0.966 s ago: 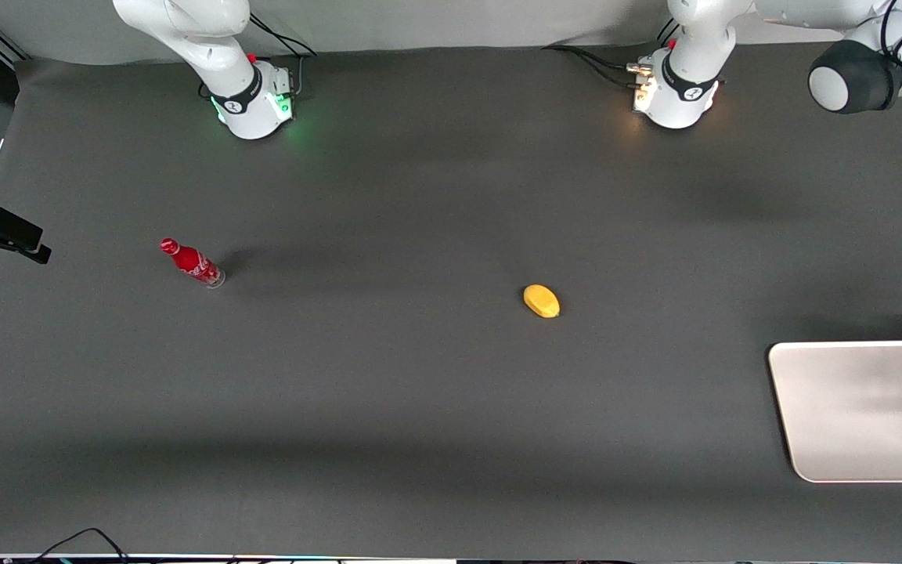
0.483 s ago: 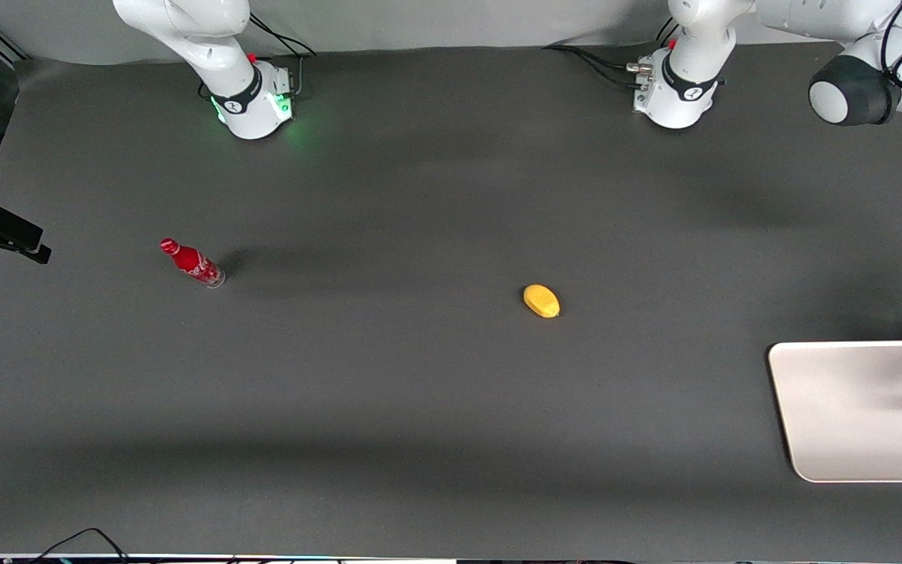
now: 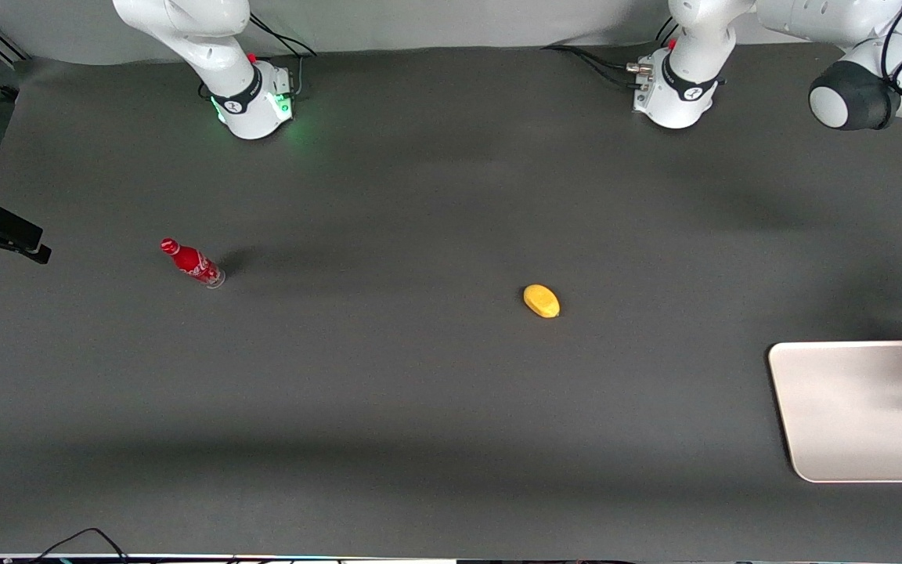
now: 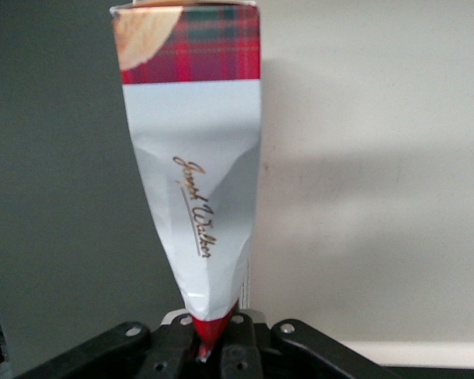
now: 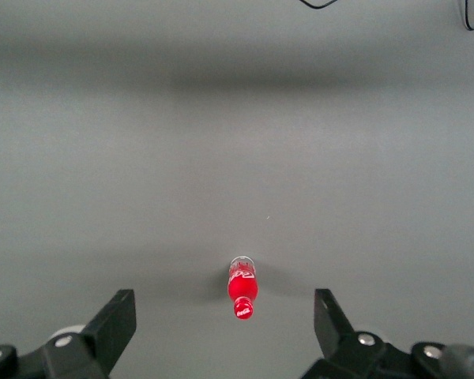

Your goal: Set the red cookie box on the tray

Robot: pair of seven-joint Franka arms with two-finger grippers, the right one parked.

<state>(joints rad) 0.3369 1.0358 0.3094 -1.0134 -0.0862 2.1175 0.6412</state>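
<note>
In the left wrist view my left gripper point(image 4: 209, 347) is shut on the red cookie box point(image 4: 193, 158), pinching its red end so that the grey-white panel is creased. The box's tartan-red part points away from the camera. It hangs above the edge of the off-white tray point(image 4: 363, 197), with dark table showing beside it. In the front view the tray point(image 3: 858, 407) lies at the working arm's end of the table, cut off by the frame edge. The gripper is out of that view; only the arm's elbow point(image 3: 850, 94) and an edge of the box show.
A small red cola bottle point(image 3: 192, 263) stands toward the parked arm's end; it also shows in the right wrist view point(image 5: 242, 288). A yellow oval object point(image 3: 541, 301) lies mid-table. The parked arm's black gripper sticks in at the table's edge.
The working arm's elbow has shifted slightly, and the faint shadow on the tray has slid toward the working arm's end. The bottle and the yellow object have not moved.
</note>
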